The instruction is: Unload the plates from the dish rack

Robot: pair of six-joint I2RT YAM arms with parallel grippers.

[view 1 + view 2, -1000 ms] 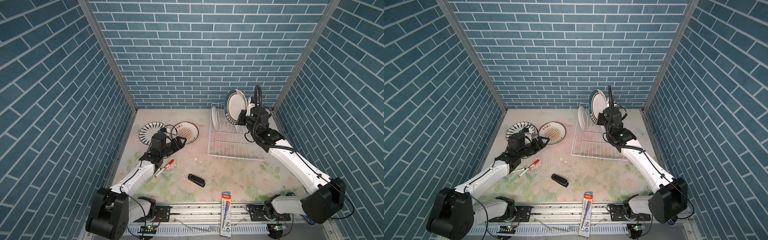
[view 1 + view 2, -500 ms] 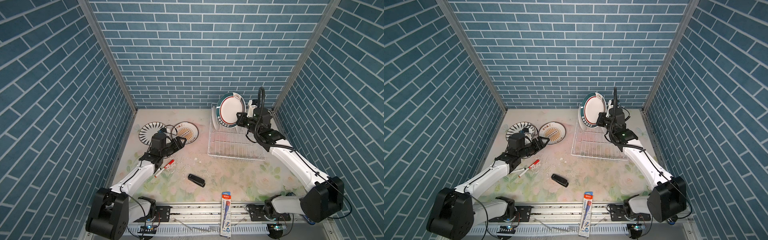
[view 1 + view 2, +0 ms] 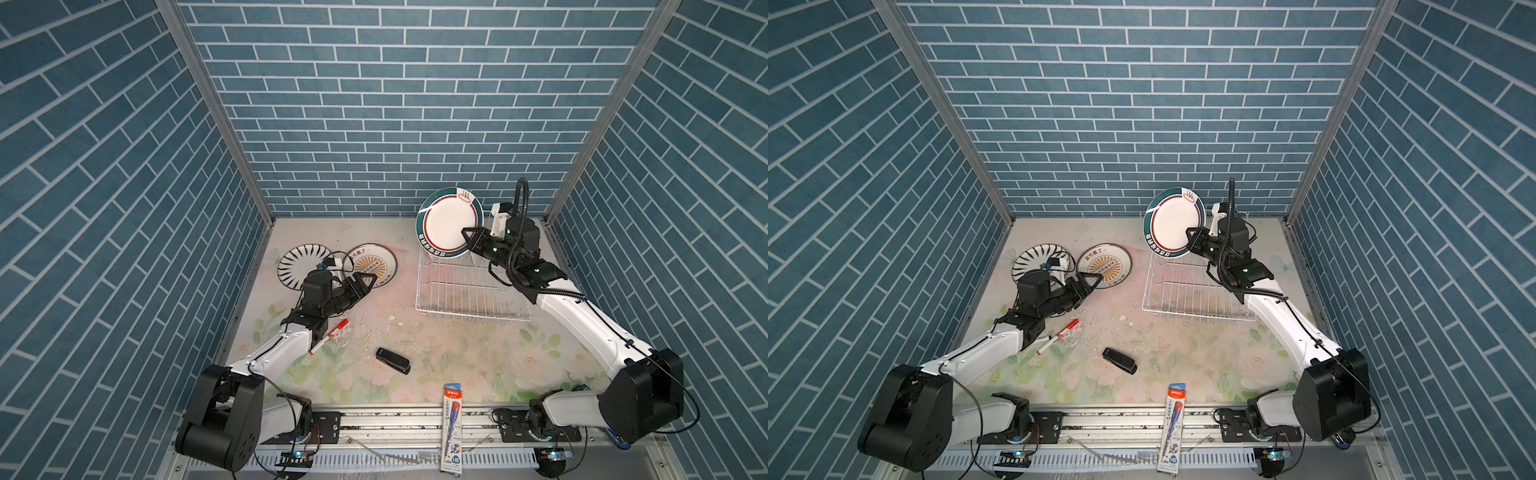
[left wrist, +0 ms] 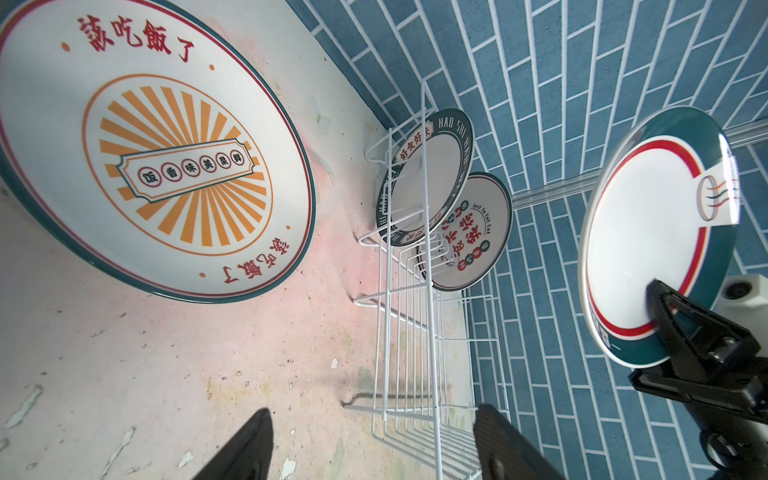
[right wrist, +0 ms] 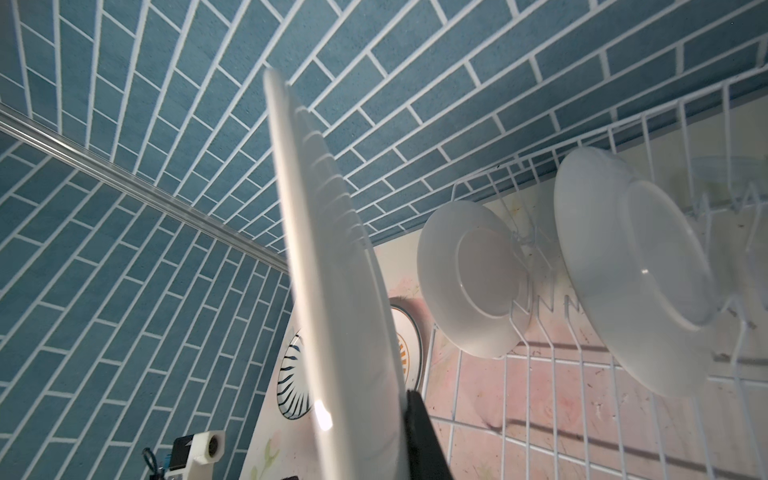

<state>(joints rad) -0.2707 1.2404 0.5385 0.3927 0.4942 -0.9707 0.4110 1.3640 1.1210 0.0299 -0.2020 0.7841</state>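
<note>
Green-rimmed plate [image 3: 446,222] upright in air over 11 o'clock corner of dish rack [image 3: 465,291], right hand [image 3: 468,233] clamped on its rim. Dark-rimmed plate [image 4: 428,174], lettered plate [image 4: 473,237] stand in rack. Striped plate [image 3: 296,266], orange plate [image 3: 379,257] flat on counter [image 3: 478,353] at rack's 9 o'clock. Left hand [image 3: 369,280] apart, empty.

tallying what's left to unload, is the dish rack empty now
No, the left wrist view shows a dark-rimmed plate and a red-lettered plate standing in the dish rack, while the right gripper holds a third plate.

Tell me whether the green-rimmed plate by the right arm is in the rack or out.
Out: the right end effector grips its rim and holds the plate on edge, clear of the rack.
</note>
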